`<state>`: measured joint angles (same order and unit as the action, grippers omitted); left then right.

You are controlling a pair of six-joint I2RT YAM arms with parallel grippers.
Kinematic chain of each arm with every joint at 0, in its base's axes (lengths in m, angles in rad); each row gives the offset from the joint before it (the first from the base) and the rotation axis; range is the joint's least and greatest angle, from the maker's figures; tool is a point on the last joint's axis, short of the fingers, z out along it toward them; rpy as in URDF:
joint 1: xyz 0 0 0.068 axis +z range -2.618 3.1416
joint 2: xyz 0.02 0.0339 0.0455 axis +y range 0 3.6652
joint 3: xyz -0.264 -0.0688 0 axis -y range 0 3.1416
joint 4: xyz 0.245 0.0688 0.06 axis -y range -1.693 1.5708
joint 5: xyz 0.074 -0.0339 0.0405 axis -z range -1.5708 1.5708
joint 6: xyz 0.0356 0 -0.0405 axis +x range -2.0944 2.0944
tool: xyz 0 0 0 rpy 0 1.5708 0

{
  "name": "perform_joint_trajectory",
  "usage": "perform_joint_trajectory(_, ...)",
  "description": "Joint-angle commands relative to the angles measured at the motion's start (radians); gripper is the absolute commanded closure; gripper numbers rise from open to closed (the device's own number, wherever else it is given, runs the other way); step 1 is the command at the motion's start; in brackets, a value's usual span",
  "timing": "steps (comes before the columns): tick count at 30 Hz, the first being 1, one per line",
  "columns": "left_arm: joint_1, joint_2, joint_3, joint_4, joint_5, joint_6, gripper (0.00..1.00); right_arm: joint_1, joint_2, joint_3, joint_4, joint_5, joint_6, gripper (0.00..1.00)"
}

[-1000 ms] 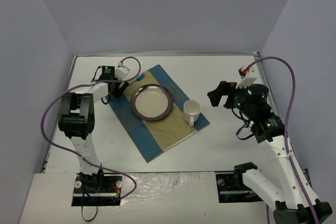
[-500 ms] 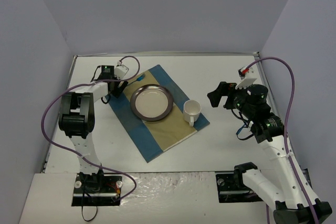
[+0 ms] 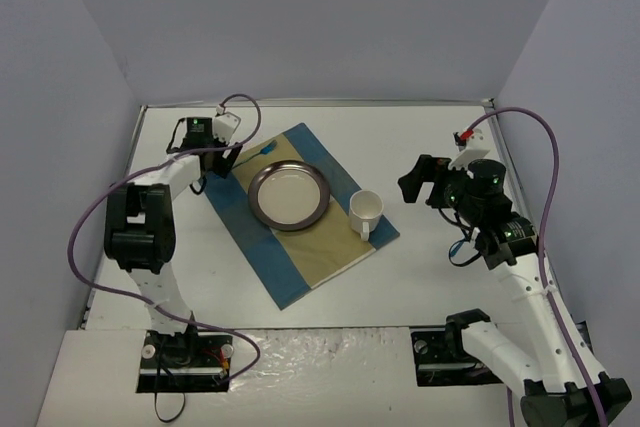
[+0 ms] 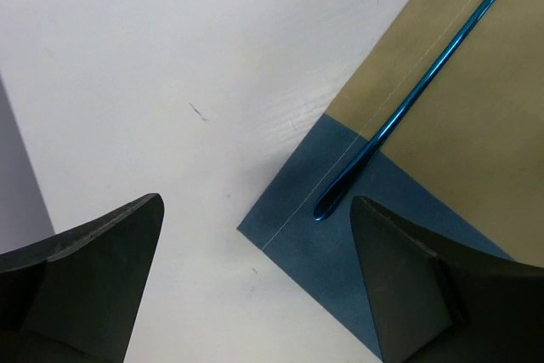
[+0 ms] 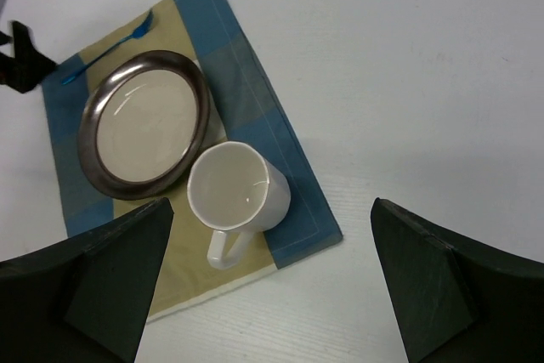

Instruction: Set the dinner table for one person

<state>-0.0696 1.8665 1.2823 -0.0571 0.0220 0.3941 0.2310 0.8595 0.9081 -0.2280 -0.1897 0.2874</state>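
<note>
The white dinner table [image 3: 420, 127] carries a blue-and-tan striped mat [image 3: 300, 267]. On the mat sit a plate [image 3: 290, 194] with a dark metal rim and, to its right, an upright white mug [image 3: 366, 210]. A thin blue fork [image 3: 262, 150] lies at the mat's far corner; its handle [image 4: 399, 116] shows in the left wrist view. My left gripper [image 3: 224, 159] is open and empty above the mat's corner [image 4: 255, 235], just left of the fork's handle end. My right gripper [image 3: 410, 183] is open and empty, raised to the right of the mug [image 5: 238, 189].
Grey walls close in the table on the left, back and right. Purple cables loop from both arms. In the right wrist view the plate [image 5: 144, 125], the fork [image 5: 110, 47] and the mat [image 5: 246, 99] show, with bare tabletop [image 5: 408, 57] to the right.
My left wrist has risen a little. The right arm has hardly moved. Plate, mug and fork stay put.
</note>
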Motion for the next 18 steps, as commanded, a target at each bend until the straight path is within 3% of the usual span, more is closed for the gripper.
perform_joint_trajectory(1, 0.008, -0.237, 0.083, -0.058, 0.029, -0.134, 0.11, -0.008, 0.077, 0.024, -0.047, 0.215, 0.036, 0.00)
perform_joint_trajectory(7, 0.008, -0.424, 0.203, -0.354, -0.034, -0.404, 0.11, -0.131, 0.201, 0.001, -0.085, 0.300, 0.101, 0.00)
perform_joint_trajectory(11, 0.005, -0.639, 0.072, -0.381, 0.060, -0.531, 0.11, -0.229, 0.273, -0.011, -0.085, 0.364, 0.133, 0.00)
perform_joint_trajectory(13, 0.002, -0.722, -0.027, -0.378, 0.047, -0.553, 0.11, -0.272, 0.329, -0.006, -0.086, 0.379, 0.139, 0.00)
perform_joint_trajectory(18, -0.128, -0.805, -0.119, -0.414, -0.037, -0.512, 0.11, -0.424, 0.421, 0.005, -0.088, 0.277, 0.156, 0.01)
